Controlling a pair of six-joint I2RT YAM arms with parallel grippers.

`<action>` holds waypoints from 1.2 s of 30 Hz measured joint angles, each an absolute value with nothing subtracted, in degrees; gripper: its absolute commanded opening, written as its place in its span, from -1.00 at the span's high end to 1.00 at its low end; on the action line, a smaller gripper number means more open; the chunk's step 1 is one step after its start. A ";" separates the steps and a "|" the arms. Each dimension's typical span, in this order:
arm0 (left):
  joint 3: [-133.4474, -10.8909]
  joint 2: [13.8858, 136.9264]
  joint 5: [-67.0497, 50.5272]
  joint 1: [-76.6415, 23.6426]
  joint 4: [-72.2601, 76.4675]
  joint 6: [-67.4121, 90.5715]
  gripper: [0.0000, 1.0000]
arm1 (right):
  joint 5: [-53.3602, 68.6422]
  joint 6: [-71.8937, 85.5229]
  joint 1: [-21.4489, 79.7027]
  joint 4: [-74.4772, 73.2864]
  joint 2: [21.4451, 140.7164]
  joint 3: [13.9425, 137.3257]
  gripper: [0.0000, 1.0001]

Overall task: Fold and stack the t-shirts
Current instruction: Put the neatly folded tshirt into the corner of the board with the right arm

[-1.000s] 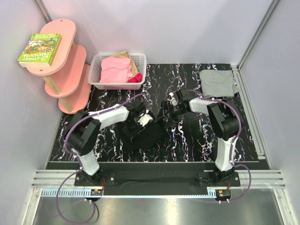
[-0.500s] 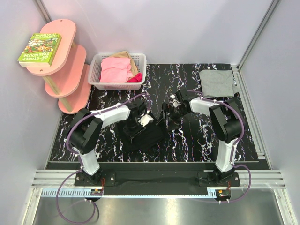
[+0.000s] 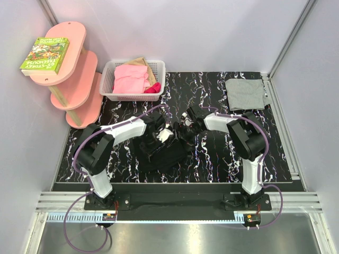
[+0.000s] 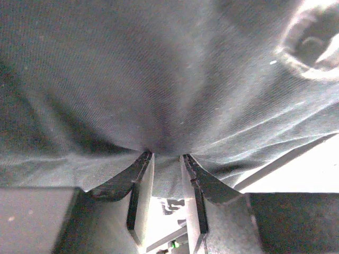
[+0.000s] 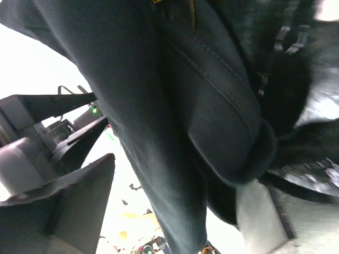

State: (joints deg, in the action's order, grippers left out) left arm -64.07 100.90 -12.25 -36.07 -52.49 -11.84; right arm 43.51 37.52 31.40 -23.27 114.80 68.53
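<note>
Left wrist view: left gripper (image 4: 167,159) pinches the black t-shirt (image 4: 159,79); right wrist view: right gripper (image 5: 175,206) gapes wide around a fold (contact unclear). Grey t-shirt (image 3: 245,93) lies at one o'clock.

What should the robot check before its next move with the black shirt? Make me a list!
1. Left gripper has hold of the black t-shirt: ok, cloth is pinched between its fingers.
2. Right gripper has hold too: not ok, its jaws stand wide and cloth only hangs between them.
3. Black t-shirt lies flat and folded: ok, it is folded and mostly flat.
4. Grey t-shirt is ready to be stacked on: ok, it lies folded at the far right of the table, with nothing on it.
5. Left pinch catches every layer: cannot tell.
</note>
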 measured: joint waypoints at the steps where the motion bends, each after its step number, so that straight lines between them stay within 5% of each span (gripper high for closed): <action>1: -64.07 100.79 -12.43 -36.16 -52.29 -11.88 0.38 | 43.68 37.69 31.62 -22.68 115.09 68.36 0.27; 3: -64.01 100.49 -12.47 -36.38 -52.01 -11.97 0.38 | 43.22 37.23 32.32 -21.65 115.77 68.10 0.99; 11: -63.61 93.12 -13.28 -32.86 -50.70 -12.53 0.38 | 43.16 37.36 33.30 -19.73 117.73 67.24 1.00; 18: -68.97 81.47 -13.76 -17.41 -52.34 -15.35 0.34 | 42.57 36.75 32.47 -20.47 117.03 67.81 1.00; 24: -75.05 68.20 -13.78 -0.49 -53.80 -19.44 0.30 | 41.28 35.29 19.92 -25.43 116.40 75.24 1.00; 36: -73.73 62.33 -19.27 10.85 -60.31 -24.08 0.30 | 33.17 29.28 3.49 -35.29 119.59 98.35 1.00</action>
